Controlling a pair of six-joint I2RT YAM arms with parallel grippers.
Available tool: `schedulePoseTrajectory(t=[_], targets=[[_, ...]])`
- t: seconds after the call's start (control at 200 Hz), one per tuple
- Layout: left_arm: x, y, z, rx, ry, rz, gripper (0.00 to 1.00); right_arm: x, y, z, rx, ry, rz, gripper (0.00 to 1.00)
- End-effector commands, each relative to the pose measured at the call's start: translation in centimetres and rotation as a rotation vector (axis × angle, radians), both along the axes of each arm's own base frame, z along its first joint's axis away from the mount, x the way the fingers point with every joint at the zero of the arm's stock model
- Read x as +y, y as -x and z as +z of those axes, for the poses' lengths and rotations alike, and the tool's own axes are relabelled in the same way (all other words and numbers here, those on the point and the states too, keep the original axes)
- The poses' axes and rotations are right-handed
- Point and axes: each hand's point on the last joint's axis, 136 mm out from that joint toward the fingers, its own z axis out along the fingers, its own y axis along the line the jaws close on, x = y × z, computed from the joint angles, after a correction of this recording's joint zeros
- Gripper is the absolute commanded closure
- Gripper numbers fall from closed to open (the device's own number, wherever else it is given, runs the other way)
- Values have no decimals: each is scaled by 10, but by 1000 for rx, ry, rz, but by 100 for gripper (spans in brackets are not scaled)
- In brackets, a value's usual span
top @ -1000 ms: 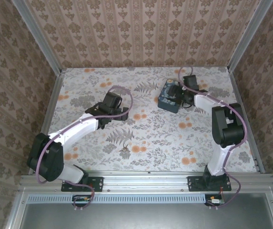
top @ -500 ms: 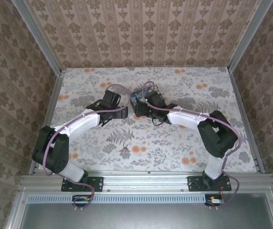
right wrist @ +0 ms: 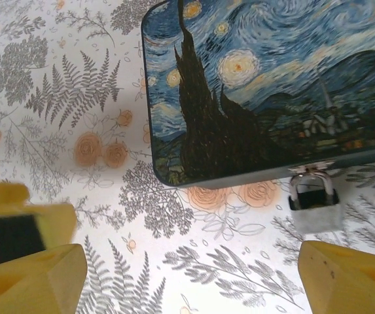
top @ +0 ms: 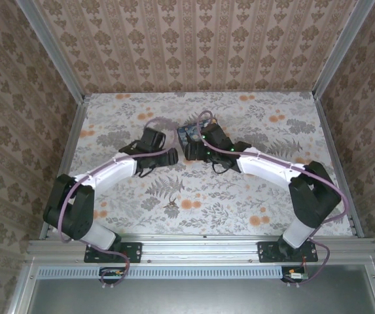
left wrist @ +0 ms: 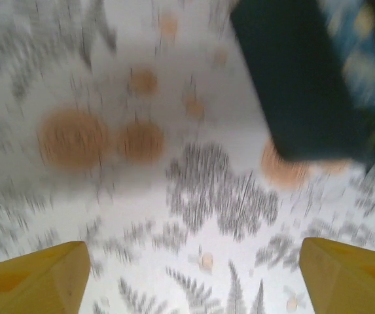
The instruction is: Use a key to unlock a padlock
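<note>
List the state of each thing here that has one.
box: lid shut, padlocked.
padlock: shackle shut, hooked on the box.
left gripper: open, empty.
right gripper: open, empty.

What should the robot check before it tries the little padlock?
1. Padlock in sight by the box: ok.
2. Padlock hooked through the box's clasp: ok.
3. Key's place known: cannot tell.
4. Right gripper open, nothing between its fingers: ok.
5. Left gripper open, nothing between its fingers: ok.
6. Left wrist picture sharp: not ok, it is blurred.
</note>
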Motion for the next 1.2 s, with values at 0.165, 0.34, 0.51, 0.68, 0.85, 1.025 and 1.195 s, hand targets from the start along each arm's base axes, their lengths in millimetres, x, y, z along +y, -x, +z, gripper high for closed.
schedulePoseTrajectory(t=[0.165,0.34,0.51,0.68,0.85,1.025,1.195], targets=[[-19,80,-15,75,-114,-168,44,-46,43,-39,99,111,-21,22],[-26,105,-30,138,-179,-294,70,-75,52,-45,97,120,-89,23],[-22,121,-43,216,-214,-371,83,-90,59,-39,79,107,-115,24],[-20,132,-51,249,-276,-424,85,-97,65,-39,76,106,-125,24],[-24,138,-64,270,-265,-445,84,-96,65,-39,75,89,-131,24],[-29,141,-69,280,-259,-450,78,-90,63,-42,85,66,-130,24],[-26,144,-75,286,-297,-461,76,-87,61,-41,82,52,-127,24]])
